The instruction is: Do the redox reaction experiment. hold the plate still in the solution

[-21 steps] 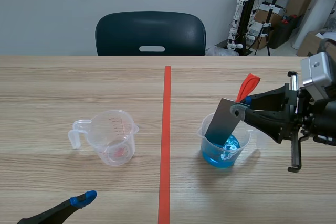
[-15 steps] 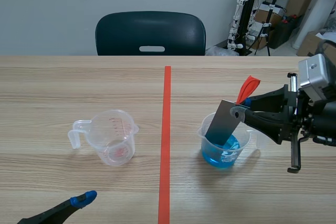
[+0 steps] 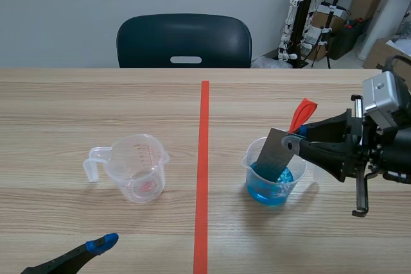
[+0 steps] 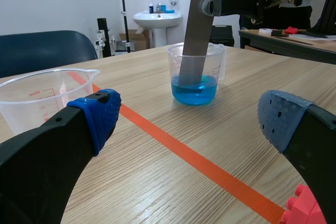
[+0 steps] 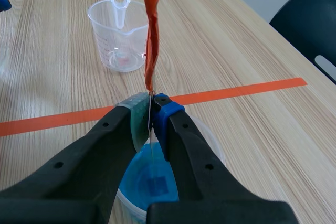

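While the left gripper (image 4: 191,123) sits wide open nearest the robot, the right gripper (image 3: 296,140) clamps the top of the plate (image 3: 272,156), whose long axis slants down and left into the blue solution (image 3: 268,194) in the beaker (image 3: 249,163).

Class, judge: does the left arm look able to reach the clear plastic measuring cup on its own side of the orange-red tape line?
Probably yes. The left gripper is open, and only bare wooden table lies between it and the clear plastic measuring cup.
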